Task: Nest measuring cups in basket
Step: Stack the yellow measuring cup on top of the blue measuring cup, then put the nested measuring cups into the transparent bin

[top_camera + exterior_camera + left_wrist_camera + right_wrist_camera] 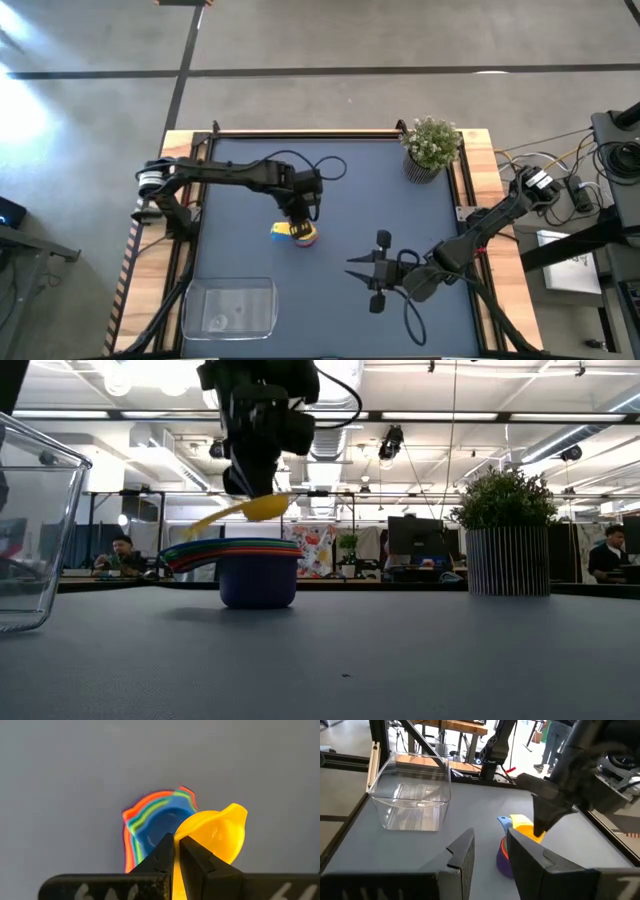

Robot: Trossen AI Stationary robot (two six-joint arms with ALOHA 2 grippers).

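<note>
Low view gives me the yellow cup point(262, 508) pinched by its rim in my left gripper point(252, 485), hanging just above the stack of nested cups point(238, 550), whose dark blue cup point(258, 582) sits at the bottom on the table point(400, 650). From the left wrist I see the fingers point(161, 855) clenched on the yellow cup's rim, with the rainbow rims of the stack directly beneath. On the high view the stack point(303, 233) stands near the middle of the table, slightly left, and the clear basket point(229, 307) lies apart from it at the near left, holding no cups. My right gripper point(378, 270) waits well above the near right of the table, holding nothing, its jaws a little apart. A potted plant point(431, 147) stands at the far right corner.
</note>
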